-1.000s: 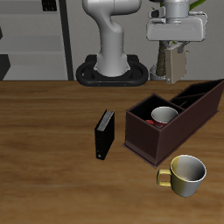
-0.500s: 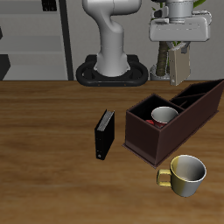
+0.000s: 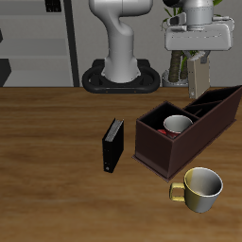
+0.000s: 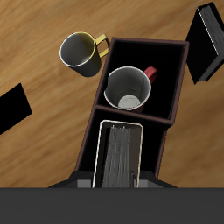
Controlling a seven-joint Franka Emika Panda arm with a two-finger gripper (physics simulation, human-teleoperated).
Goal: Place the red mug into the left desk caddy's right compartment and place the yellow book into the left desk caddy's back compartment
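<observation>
Nearest the table's front edge stood a yellowish-cream mug (image 3: 196, 188), unmarked, just in front of the desk caddy (image 3: 156, 151). The red mug (image 3: 176, 126) sat upright in the front compartment (image 4: 143, 54). A black book (image 3: 112, 146) stood beside the caddy, cover blank. Farther back, the gripper (image 3: 198, 68) was clamped on the yellow book (image 3: 198, 76), hanging upright above the caddy's back section. No readable writing anywhere.
</observation>
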